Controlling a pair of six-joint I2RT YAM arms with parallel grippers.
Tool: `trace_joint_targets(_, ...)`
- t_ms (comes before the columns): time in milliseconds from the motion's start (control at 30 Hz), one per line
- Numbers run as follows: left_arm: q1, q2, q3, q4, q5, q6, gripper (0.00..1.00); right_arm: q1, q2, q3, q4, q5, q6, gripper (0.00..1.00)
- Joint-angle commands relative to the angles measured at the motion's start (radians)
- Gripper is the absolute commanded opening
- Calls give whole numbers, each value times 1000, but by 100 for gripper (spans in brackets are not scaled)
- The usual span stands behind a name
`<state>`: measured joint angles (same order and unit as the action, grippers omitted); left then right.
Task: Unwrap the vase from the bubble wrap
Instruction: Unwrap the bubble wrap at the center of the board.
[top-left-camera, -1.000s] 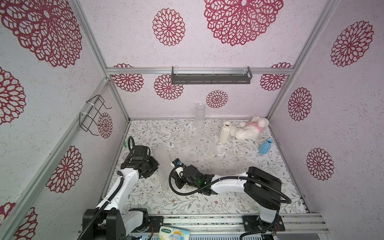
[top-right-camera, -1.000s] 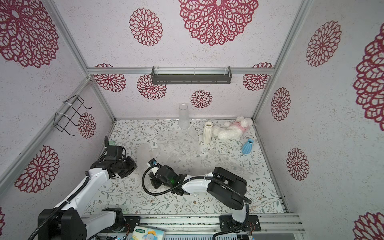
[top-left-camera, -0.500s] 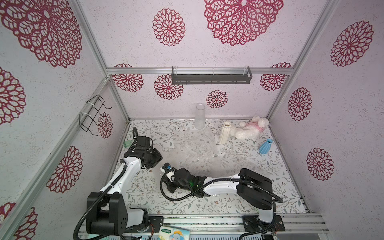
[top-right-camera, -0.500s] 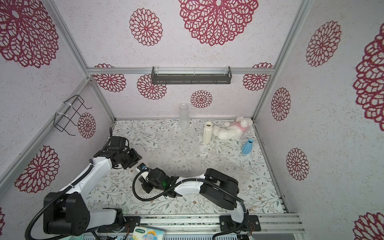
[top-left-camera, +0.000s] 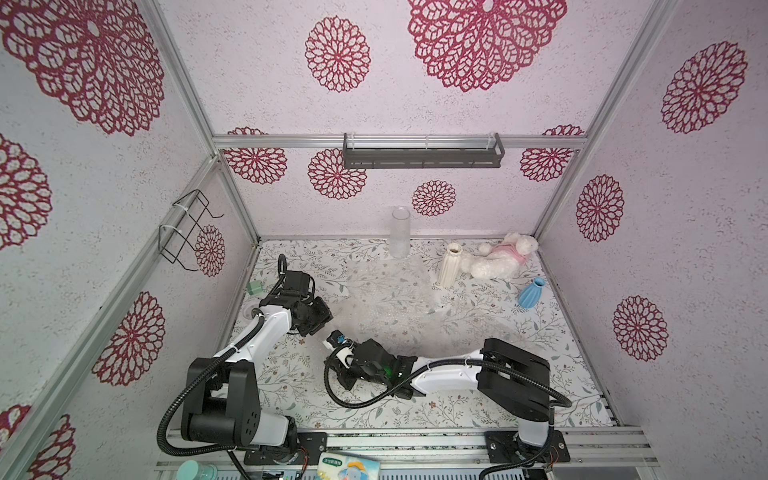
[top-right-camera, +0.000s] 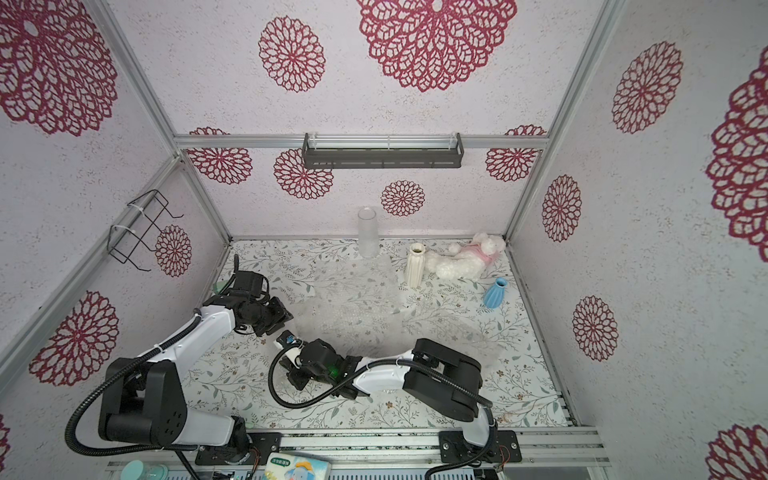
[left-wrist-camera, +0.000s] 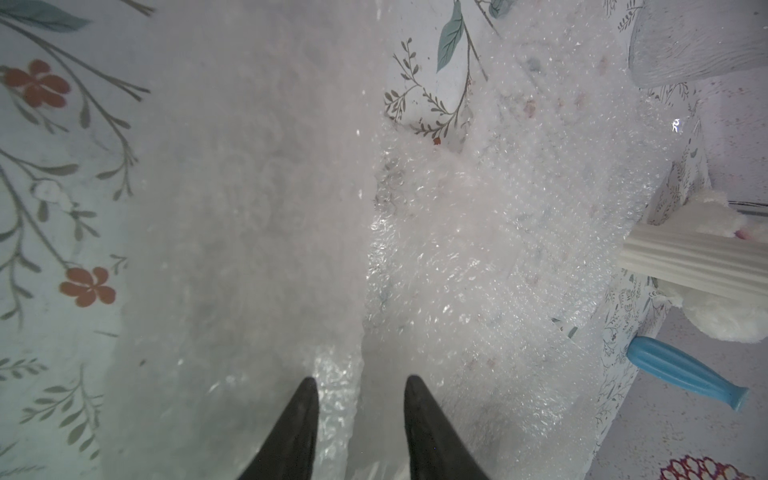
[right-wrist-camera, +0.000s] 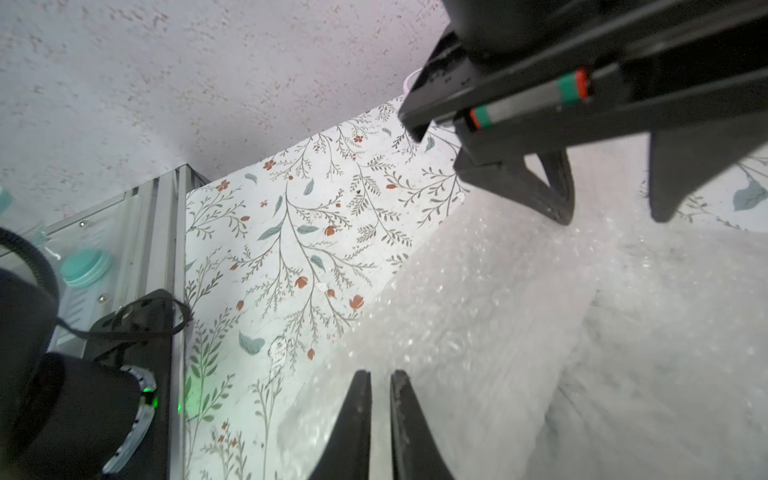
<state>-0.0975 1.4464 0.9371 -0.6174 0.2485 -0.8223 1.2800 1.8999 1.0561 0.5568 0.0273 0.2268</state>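
A clear sheet of bubble wrap (top-left-camera: 390, 299) (top-right-camera: 353, 299) lies spread and crumpled across the middle of the floral table. My right gripper (top-left-camera: 337, 365) (right-wrist-camera: 380, 374) is shut on the sheet's near left edge, the wrap (right-wrist-camera: 540, 332) bunching beside its fingers. Just behind it, my left gripper (top-left-camera: 326, 320) (left-wrist-camera: 360, 384) stands open with a fold of wrap (left-wrist-camera: 478, 249) lying between and beyond its fingertips; it also shows in the right wrist view (right-wrist-camera: 611, 208). A white ribbed vase (top-left-camera: 449, 266) (left-wrist-camera: 685, 257) stands upright and bare at the sheet's far right corner.
A blue vase (top-left-camera: 532, 293) and a white plush toy (top-left-camera: 498, 262) are at the back right. A clear glass cylinder (top-left-camera: 400, 232) stands at the back wall. A small green box (top-left-camera: 254, 287) sits by the left wall, which carries a wire rack (top-left-camera: 185, 230).
My left gripper has opened and shifted toward the back and right. My right gripper has moved left and toward the front, staying shut and dragging the wrap's edge along.
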Motion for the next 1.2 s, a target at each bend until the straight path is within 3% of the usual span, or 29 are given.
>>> trace_joint_targets(0, 3, -23, -26, 4, -29, 12, 38, 15, -80, -54, 50, 25, -23, 14)
trace_joint_targets(267, 41, -75, -59, -22, -28, 32, 38, 10, -149, -151, 97, 119, -18, 15)
trace_joint_targets(967, 198, -297, -153, -126, -15, 55, 38, -110, -183, -251, 91, 180, 107, 15)
trace_joint_targets(1167, 161, -294, -75, -142, -20, 46, 39, -139, -167, -261, 88, 166, 143, 15)
